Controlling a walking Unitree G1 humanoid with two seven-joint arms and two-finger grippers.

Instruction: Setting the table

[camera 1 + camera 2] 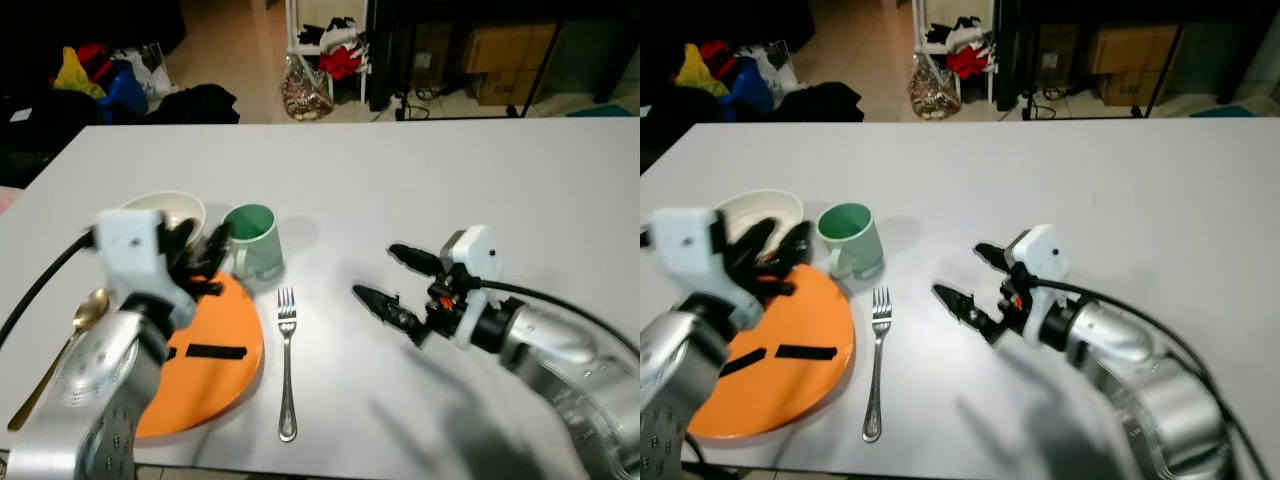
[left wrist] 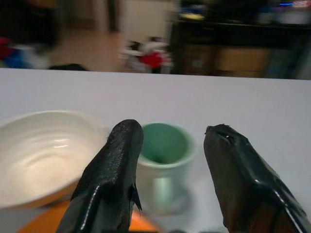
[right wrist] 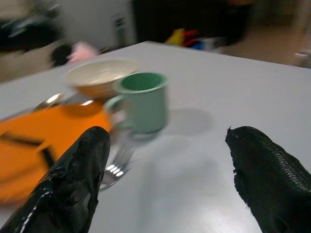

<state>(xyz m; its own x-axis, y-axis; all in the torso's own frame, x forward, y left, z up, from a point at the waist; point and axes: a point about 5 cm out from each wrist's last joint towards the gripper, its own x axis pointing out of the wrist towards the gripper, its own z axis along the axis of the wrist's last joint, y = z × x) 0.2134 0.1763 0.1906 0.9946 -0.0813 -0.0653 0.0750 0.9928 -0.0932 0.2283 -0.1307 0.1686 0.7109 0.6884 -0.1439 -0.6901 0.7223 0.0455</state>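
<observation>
Nearest, an orange plate (image 1: 215, 375) and fork (image 1: 287, 360) lie on the white table (image 1: 480, 180). Both the left gripper (image 1: 195, 250) and right gripper (image 1: 395, 283) hover spread. Beyond stand a green mug (image 1: 255, 240) and cream bowl (image 1: 170, 210), seemingly touching the plate's rim.

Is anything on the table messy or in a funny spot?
Nothing is spilled or broken. The white bowl sits at the orange plate's far edge, perhaps overlapping it, and the green mug crowds close beside.
</observation>
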